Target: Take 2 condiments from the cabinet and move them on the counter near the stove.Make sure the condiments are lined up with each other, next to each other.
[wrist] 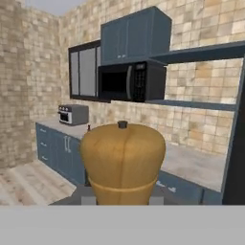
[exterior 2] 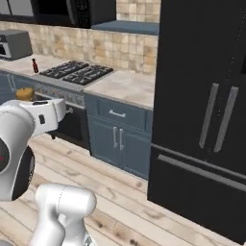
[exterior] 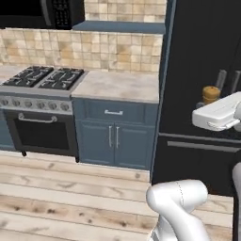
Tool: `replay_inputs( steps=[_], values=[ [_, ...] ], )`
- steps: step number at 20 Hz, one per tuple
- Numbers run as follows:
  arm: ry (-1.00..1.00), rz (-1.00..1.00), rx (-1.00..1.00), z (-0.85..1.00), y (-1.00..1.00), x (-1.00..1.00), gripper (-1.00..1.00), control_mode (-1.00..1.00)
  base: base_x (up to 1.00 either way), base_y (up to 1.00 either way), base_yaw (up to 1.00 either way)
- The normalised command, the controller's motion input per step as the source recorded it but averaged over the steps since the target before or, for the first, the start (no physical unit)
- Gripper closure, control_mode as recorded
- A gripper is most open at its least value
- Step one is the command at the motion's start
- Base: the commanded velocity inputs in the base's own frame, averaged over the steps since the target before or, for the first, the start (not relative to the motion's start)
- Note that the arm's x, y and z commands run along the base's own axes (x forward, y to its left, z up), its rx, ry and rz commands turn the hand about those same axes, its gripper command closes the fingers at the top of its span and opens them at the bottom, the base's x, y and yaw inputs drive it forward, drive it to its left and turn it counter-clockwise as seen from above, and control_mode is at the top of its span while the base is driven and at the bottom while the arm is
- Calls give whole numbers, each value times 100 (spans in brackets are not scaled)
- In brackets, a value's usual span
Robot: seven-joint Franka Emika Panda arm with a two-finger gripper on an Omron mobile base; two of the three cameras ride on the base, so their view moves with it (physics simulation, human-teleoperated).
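The beige bench [exterior: 117,84] lies bare between the stove [exterior: 44,79] and a black fridge [exterior 2: 202,96], over pale plank flooring [exterior: 70,197]. The gripper [wrist: 119,198] grasps the tan-orange bottle [wrist: 122,160]. A red hot-sauce bottle [exterior 2: 34,65] stands left of the stove.

hot-sauce bottle [exterior 2: 34,65] on counter [exterior 2: 127,88] left of stove [exterior 2: 77,73] (toaster oven [exterior 2: 14,44] further left)

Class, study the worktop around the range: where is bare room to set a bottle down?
The counter between the stove and the black fridge is bare. Left of the stove, the red hot-sauce bottle and toaster oven leave less space. The end effector holds the tan-orange bottle.
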Motion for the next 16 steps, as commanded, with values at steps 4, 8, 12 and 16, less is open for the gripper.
replay_inputs(
  steps=[4, 8, 12, 16],
  values=[
    [0, 0, 0, 0, 0, 0, 100, 100, 50, -3, 91],
    [0, 0, 0, 0, 0, 0, 100, 100, 26, -4, 98],
    [0, 0, 0, 0, 0, 0, 100, 100, 15, -1, 99],
    [0, 0, 0, 0, 0, 0, 100, 100, 73, 19, 59]
  ],
)
